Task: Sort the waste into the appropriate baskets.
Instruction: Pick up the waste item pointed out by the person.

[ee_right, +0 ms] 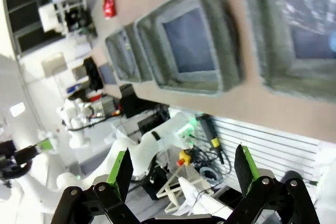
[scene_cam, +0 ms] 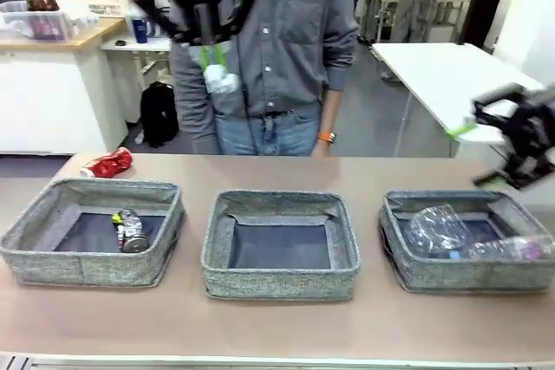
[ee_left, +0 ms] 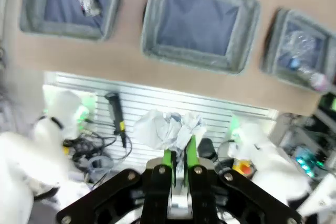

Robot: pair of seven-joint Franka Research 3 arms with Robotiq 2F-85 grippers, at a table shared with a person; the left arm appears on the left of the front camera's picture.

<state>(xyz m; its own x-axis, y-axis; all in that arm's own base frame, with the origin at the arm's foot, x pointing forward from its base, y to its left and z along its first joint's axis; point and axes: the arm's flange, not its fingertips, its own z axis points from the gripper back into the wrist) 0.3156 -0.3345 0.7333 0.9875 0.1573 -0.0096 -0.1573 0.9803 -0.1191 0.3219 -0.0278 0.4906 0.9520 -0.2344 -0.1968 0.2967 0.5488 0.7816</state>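
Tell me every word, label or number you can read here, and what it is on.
Nothing here can be read.
Red can: white print, too blurred.
Silver can in the left basket: markings too small.
Bottle in the right basket: label too blurred.
Wad in the left claw: no print I can make out.

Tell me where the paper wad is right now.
The small white paper wad is pinched in the robot's left hand, raised high above the table, left of centre in the front view.
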